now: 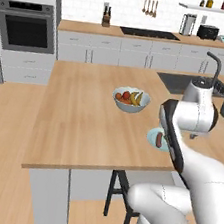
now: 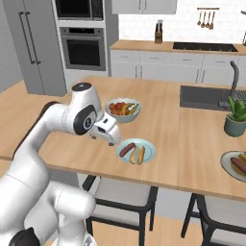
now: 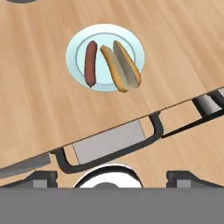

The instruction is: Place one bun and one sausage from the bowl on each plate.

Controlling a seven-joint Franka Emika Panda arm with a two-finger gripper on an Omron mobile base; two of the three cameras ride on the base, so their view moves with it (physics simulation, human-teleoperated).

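In the left base view the arm's white elbow covers the right part of the light blue plate [image 1: 153, 138], leaving the left part and nearly all of the sausage [image 1: 159, 139]. The right base view shows the plate [image 2: 148, 153] whole, near the counter's [image 2: 182, 139] front edge, with the sausage [image 2: 127, 149] and the split bun [image 2: 138, 154] lying side by side on it — the two look close to touching. The hand view looks down on the same plate [image 3: 74, 65]: sausage [image 3: 90, 64] on one side, bun [image 3: 121, 65] opened beside it.

At the right edge of the right base view a second plate [image 2: 227, 167] is cut off; a sausage [image 2: 238, 165] lies on it, the rest hard to make out.

The gripper [image 3: 113, 176] hangs above the counter edge, short of the blue plate, its fingertips [image 3: 43, 177] set wide apart and holding nothing.

Behind the plate stands a pale fruit bowl [image 2: 124, 110]; a potted plant [image 2: 236, 117] sits by the sink [image 2: 204, 97], and a stool [image 2: 122, 193] stands under the counter.
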